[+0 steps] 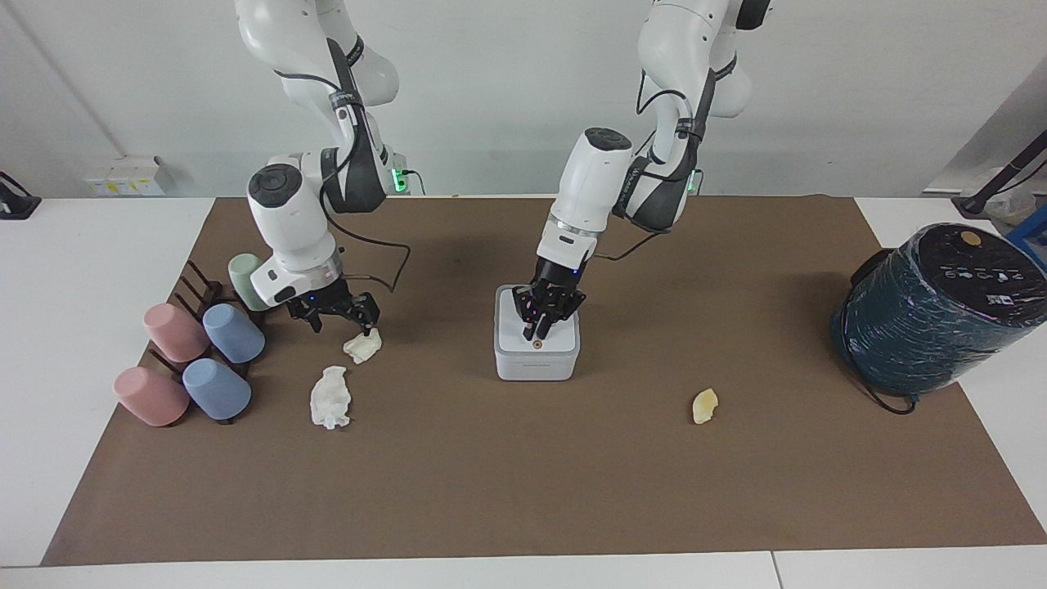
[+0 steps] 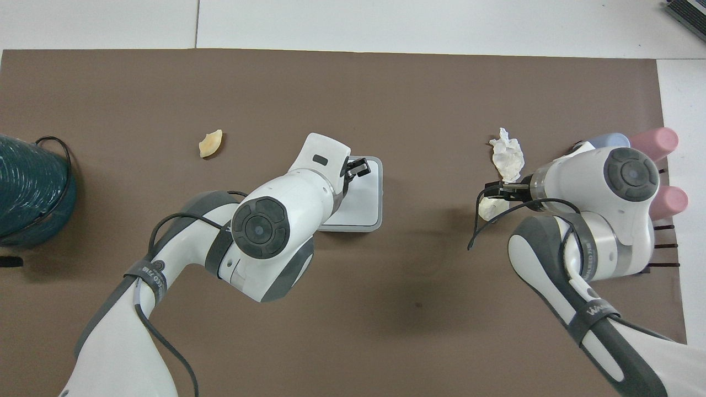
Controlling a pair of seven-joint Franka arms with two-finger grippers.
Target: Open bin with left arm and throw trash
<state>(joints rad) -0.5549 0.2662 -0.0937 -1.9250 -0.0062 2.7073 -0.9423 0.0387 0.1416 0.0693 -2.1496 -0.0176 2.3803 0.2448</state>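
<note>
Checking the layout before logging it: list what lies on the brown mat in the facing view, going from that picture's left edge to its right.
Rack of pastel cups → white tissue lump → cream paper lump, with the right gripper at it → white bin, lid shut, left gripper on it → yellow peel piece → dark teal wrapped cylinder.

Pastel cups [image 1: 200, 356] lie on a dark rack [image 1: 196, 288]; teal wrapped cylinder [image 1: 936, 307] sits at the left arm's end.
</note>
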